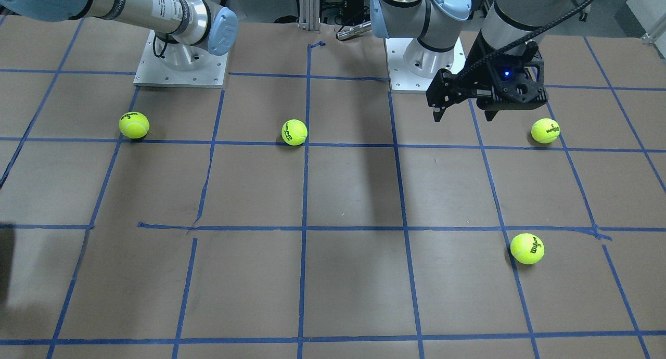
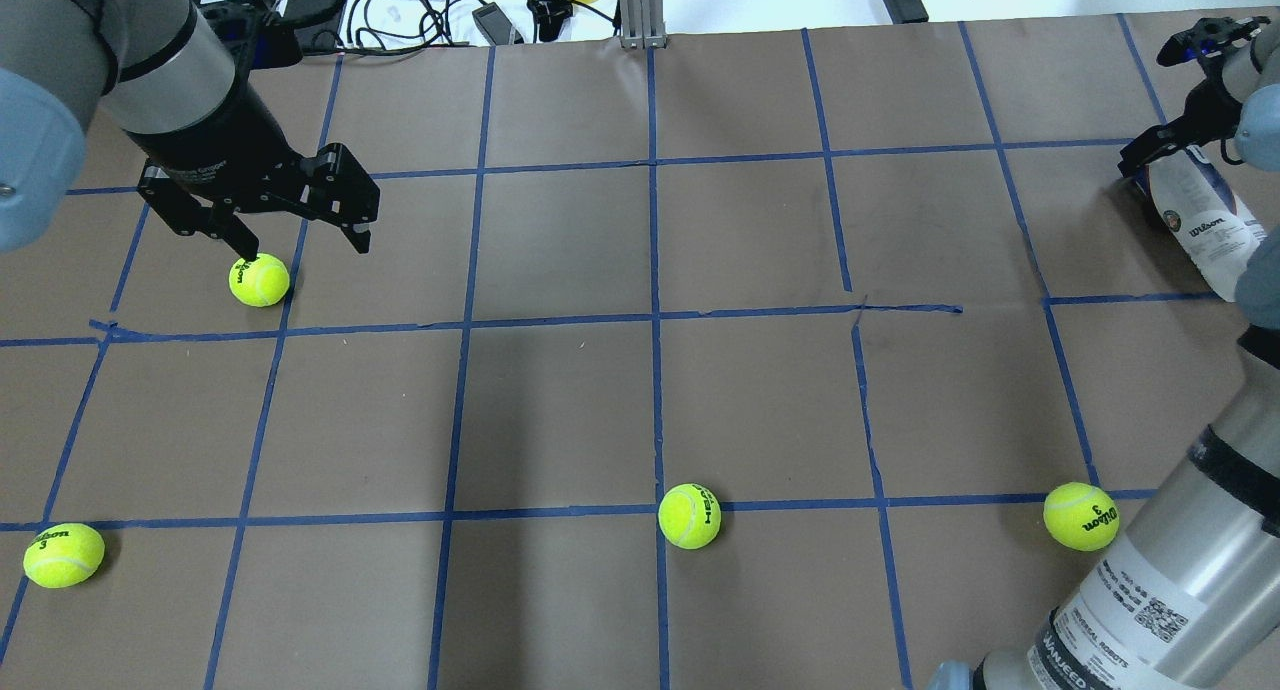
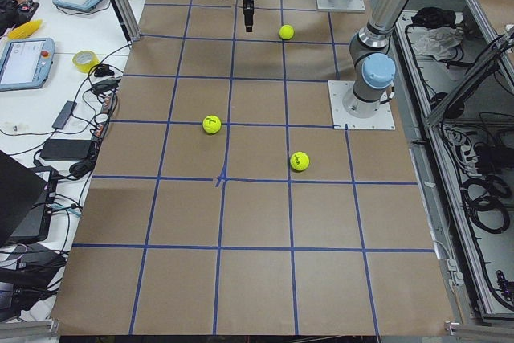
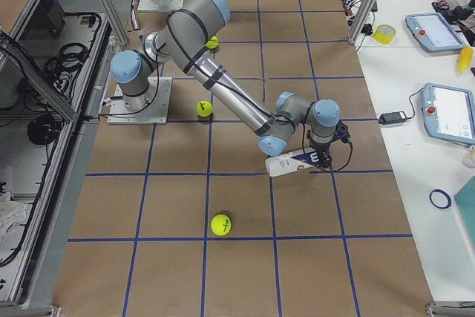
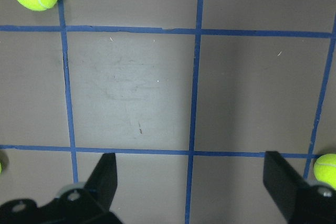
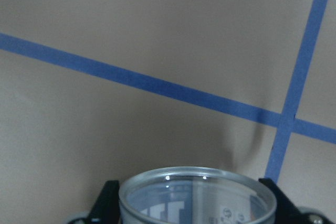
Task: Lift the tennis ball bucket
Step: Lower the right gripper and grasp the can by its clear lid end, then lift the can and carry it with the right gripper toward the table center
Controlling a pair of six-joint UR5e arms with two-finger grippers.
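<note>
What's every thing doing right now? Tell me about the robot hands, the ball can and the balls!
left gripper: open, empty, above the table.
right gripper: open around the tennis ball bucket.
tennis ball bucket: tipped sideways, not yet held.
tennis balls: four, loose, spread apart on the table.

The tennis ball bucket (image 2: 1205, 220) is at the far right edge of the table (image 2: 760, 390), apparently tilted on its side between the fingers of the right gripper (image 6: 191, 203). Four balls lie well apart. The far-left ball (image 2: 259, 279) sits just beside the left gripper (image 2: 303, 245). The near-left ball (image 2: 64, 555), middle ball (image 2: 690, 516) and near-right ball (image 2: 1081, 516) line the robot's side, the last in front of the bucket.
</note>
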